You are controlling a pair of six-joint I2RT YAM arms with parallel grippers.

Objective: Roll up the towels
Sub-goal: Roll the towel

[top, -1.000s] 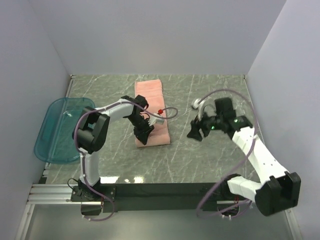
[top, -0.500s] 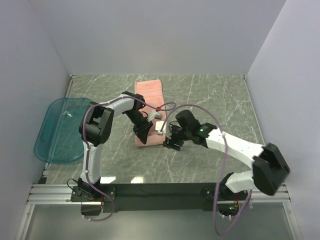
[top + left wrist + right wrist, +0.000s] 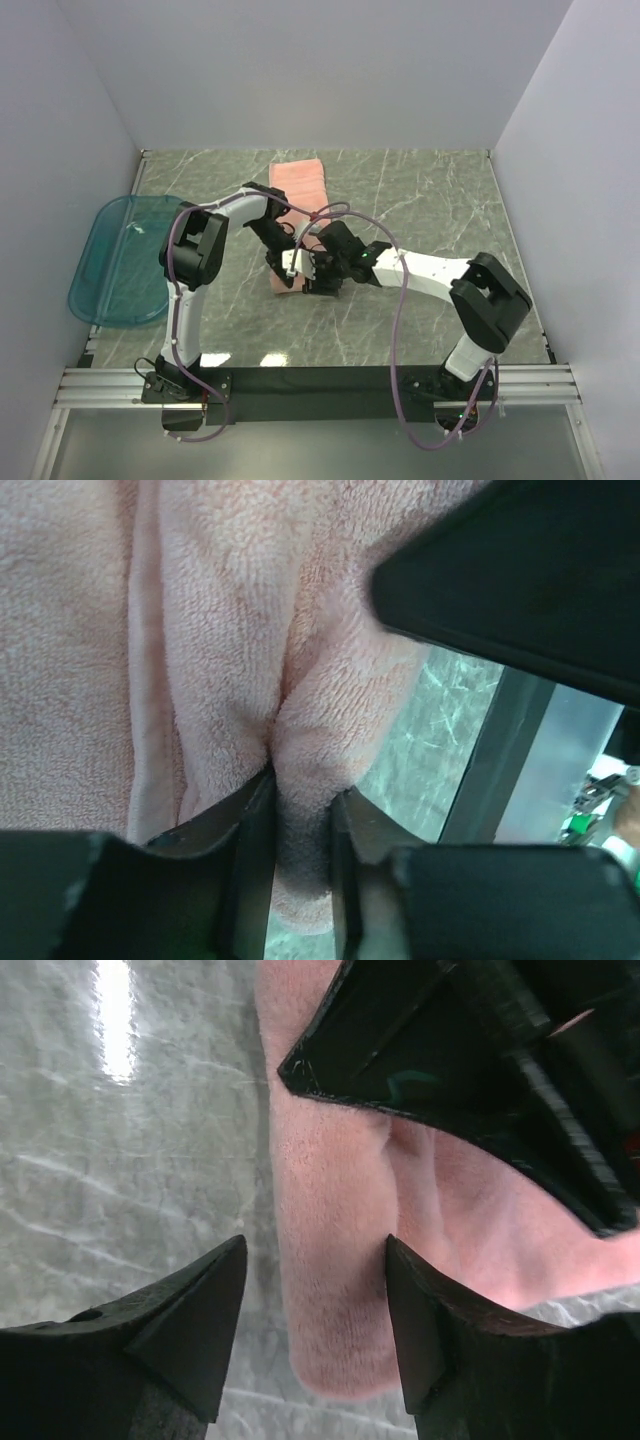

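At the far left, a teal tray (image 3: 120, 260) is seen at the left edge of the table (image 3: 430, 200), well apart from everything else. The left arm (image 3: 190, 260) is bent inward from its base, and the left gripper (image 3: 288, 272) is set on the near end of the towel (image 3: 300, 180). The towel is laid lengthwise near the middle of the table. Its far end is flat and uncovered, while its near end is hidden under both grippers in the top view.

In the left wrist view, a raised fold of the towel (image 3: 200, 630) is pinched by the left gripper (image 3: 300, 825), the jaws being drawn in narrowly on the cloth. A hem is seen running beside the fold.

Just to the right, the right gripper (image 3: 318, 270) is placed close beside the left one. In the right wrist view, the right gripper (image 3: 315, 1300) is seen with its jaws apart. The rounded near edge of the towel (image 3: 330, 1260) lies between the fingers (image 3: 190, 1330), and whether the cloth is touched by them cannot be told. The right arm (image 3: 430, 268) is stretched leftward across the table from its base.
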